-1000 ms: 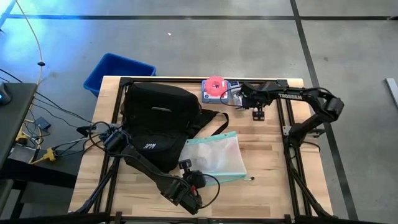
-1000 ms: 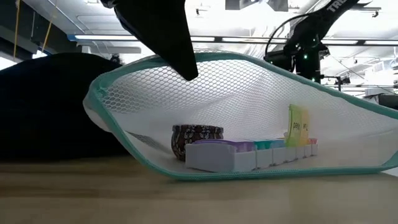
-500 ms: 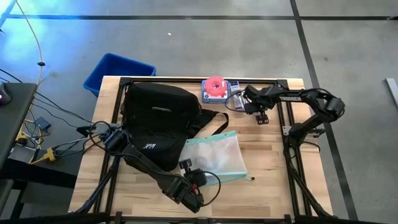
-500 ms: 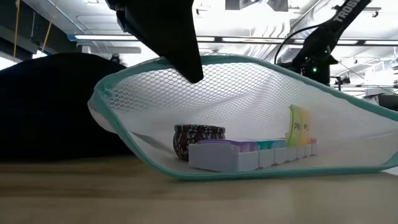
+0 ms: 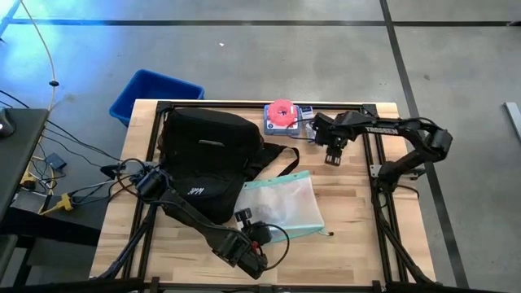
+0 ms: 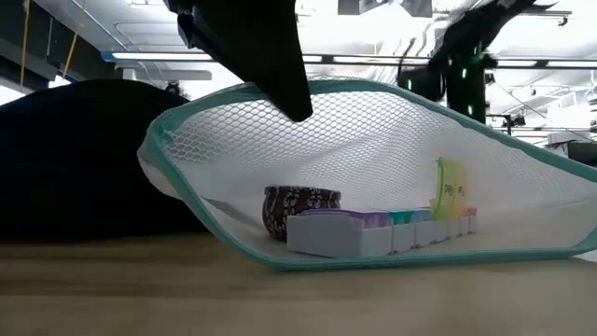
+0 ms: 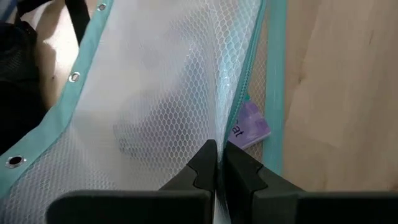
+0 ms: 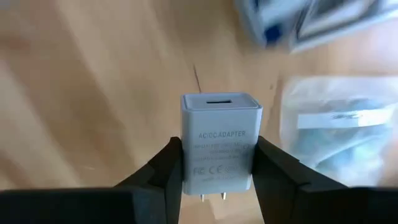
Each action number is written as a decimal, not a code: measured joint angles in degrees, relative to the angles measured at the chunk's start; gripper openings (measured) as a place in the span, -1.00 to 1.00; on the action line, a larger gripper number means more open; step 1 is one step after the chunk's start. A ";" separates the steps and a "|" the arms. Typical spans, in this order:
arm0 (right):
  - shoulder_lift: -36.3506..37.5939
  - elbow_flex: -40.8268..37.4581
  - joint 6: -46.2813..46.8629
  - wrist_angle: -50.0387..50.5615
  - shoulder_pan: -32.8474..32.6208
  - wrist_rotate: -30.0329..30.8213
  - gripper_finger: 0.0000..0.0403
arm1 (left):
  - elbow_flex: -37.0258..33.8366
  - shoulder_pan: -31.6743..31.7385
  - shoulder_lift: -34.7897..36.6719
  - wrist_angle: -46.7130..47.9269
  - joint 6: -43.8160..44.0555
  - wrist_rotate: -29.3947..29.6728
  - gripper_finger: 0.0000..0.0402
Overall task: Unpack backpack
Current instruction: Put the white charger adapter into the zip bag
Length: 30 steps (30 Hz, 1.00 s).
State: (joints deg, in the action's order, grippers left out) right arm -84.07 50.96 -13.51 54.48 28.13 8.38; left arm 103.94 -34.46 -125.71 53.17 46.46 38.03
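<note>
Up back, right gripper point(image 8: 217, 177) clamps adapter point(image 8: 220, 142) — backpack point(image 5: 207, 155) well apart.

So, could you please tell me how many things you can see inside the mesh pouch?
2 visible in the mesh pouch: a patterned round tin, and a pill organizer in front of it, with yellow-green lids upright near the organizer's far end. More may be hidden.

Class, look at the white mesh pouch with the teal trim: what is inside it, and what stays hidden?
Through the mesh pouch show a patterned round tin and a multicoloured pill organizer with yellow-green lids upright. More may be covered, so the rest stays unclear.
</note>
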 joint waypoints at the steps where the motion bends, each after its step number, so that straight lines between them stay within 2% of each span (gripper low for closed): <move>1: 1.35 0.55 2.36 1.06 -2.36 0.13 -0.38 | 0.00 0.00 0.02 0.02 0.00 0.16 -1.00; 5: 8.15 0.99 14.26 1.78 -16.22 -4.48 -0.38 | 0.00 -0.12 0.02 0.13 0.11 0.72 -1.00; 8: 12.14 1.05 26.00 -3.49 -31.96 -7.96 -0.38 | 0.00 -0.46 0.02 0.13 0.63 1.64 -1.00; 12: 11.53 1.05 38.89 -22.00 -53.90 -6.42 -0.38 | 0.00 -0.58 0.02 0.15 2.49 4.40 -1.00; 16: 4.20 1.09 41.97 -40.78 -67.99 1.10 -0.38 | 0.00 -0.25 0.02 0.01 4.36 5.59 -1.00; 18: -0.86 1.65 42.04 -45.19 -71.27 5.14 -0.38 | 0.00 -0.04 0.02 -0.07 5.45 6.27 -1.00; 21: -9.62 4.43 42.03 -45.51 -72.78 11.14 -0.38 | 0.00 0.28 0.02 -0.76 6.63 7.57 -1.00; 24: -18.04 9.25 38.33 -45.20 -71.67 12.87 -0.38 | 0.00 0.50 0.02 -2.01 7.12 7.59 -1.00; 27: -24.17 15.32 35.18 -39.16 -68.51 18.16 -0.38 | 0.00 0.45 0.02 -5.37 4.00 7.56 -1.00; 30: -27.28 21.84 36.64 -29.19 -64.02 24.49 -0.38 | 0.00 -0.10 0.04 -8.91 -0.10 6.85 -1.00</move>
State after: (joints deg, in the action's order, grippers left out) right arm -111.35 72.80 23.13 25.29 -35.89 32.87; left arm 103.94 -34.56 -125.67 44.26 46.36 44.88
